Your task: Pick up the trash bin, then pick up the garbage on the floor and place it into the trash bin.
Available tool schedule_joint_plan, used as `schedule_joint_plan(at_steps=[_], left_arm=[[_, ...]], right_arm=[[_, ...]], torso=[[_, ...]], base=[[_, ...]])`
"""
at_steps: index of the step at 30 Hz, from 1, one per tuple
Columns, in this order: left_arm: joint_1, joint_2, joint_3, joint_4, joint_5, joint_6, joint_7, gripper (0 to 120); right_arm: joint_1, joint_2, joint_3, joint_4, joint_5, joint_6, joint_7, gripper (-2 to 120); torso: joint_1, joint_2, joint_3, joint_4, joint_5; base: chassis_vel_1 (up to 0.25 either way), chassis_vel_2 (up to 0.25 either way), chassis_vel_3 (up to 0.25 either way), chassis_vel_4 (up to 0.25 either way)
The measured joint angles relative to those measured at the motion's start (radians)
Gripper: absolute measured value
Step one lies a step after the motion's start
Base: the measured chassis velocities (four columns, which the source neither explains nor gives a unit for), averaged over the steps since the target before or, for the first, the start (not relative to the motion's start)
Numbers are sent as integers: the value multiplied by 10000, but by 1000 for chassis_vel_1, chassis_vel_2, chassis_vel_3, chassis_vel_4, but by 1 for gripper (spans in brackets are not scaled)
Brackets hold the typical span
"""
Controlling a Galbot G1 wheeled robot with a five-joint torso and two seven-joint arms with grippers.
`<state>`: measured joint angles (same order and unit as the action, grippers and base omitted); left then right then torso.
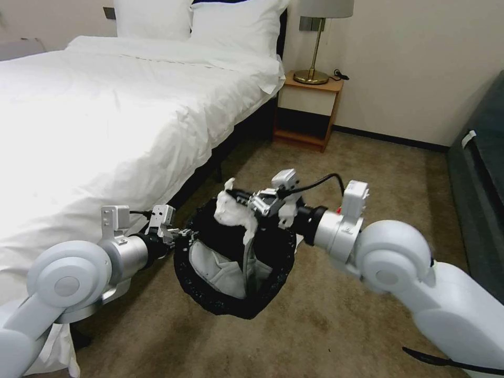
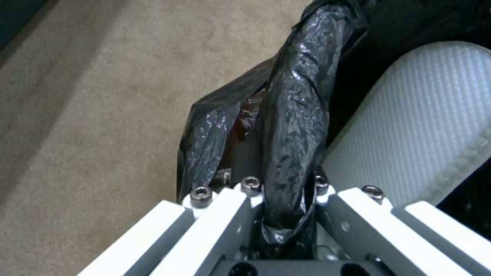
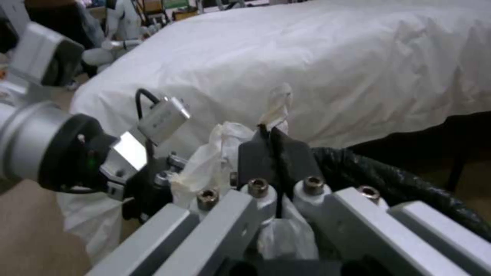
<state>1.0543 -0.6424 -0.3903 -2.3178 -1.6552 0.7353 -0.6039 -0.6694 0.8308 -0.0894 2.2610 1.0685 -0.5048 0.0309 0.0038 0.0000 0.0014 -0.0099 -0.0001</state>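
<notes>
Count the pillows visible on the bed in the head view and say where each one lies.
2. One pillow lies at the head of the bed, on its left side; the other pillow lies beside it, nearer the nightstand. More may be hidden behind them.

Even indoor light, soft shadows, wrist views blurry

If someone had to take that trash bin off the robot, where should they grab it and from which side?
Probably the bare rim of the trash bin nearest the camera, coming from the front. The left gripper is shut on the rim at the bed side, and the right gripper holds a tissue over the far edge, so those sides are taken. The bag-wrapped rim gives a firm lip to pinch.
</notes>
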Motion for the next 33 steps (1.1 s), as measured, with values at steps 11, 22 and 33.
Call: schedule_joint_plan(at_steps=[11,22,33], left_arm=[[-360,-97,311,156,-73,0,-152,1],[-471,-101,283,104,-208,1,-201,1],[-661,-217,225,225,-277,1,-309,1]], right_arm=[[373,470,-574,-443,-349,-30,322,42],[399,553,-565,-598,-505,65,336,80],[527,562,50,-339,-211,156,534,100]], torso=[[0,0,0,0,0],[0,0,0,1,0],[0,-1,0,1,1]], base=[[0,0,0,0],[0,0,0,0],[0,0,0,0]])
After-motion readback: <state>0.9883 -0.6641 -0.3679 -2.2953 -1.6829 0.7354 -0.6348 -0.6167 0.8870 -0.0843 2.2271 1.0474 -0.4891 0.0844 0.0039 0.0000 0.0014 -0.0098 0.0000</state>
